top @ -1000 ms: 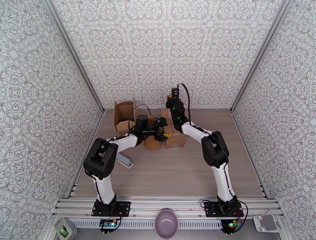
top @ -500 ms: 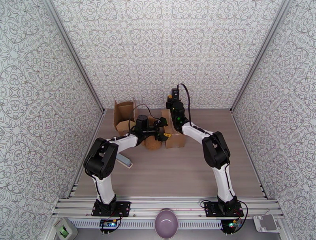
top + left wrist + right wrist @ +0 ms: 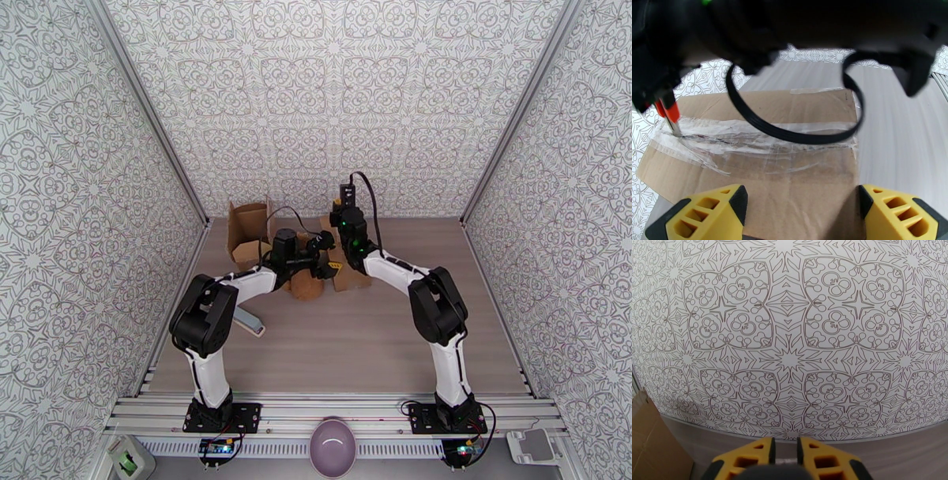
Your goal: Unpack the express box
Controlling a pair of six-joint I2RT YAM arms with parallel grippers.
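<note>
The express box (image 3: 762, 173) is brown cardboard with its top seam under clear tape (image 3: 750, 134); from above the express box (image 3: 355, 278) sits at the table's back middle, half hidden by both arms. My left gripper (image 3: 800, 197) is open, its yellow fingers (image 3: 711, 215) set wide over the box's near end. From above, the left gripper (image 3: 325, 264) hovers at the box. My right gripper (image 3: 786, 445) is shut on a red-handled cutter (image 3: 668, 112), whose metal blade touches the tape at the seam's left end. The right gripper (image 3: 338, 205) points toward the back wall.
An opened cardboard box (image 3: 249, 229) stands at the back left. A brown rounded packet (image 3: 306, 286) lies beside the left arm, and a flat grey item (image 3: 247, 320) lies near the left wall. A black cable (image 3: 790, 134) loops over the box. A purple bowl (image 3: 332, 446) sits beyond the front rail.
The right wrist has sunk slightly and leaned left over the box, and its elbow has shifted right. The left arm has hardly moved.
</note>
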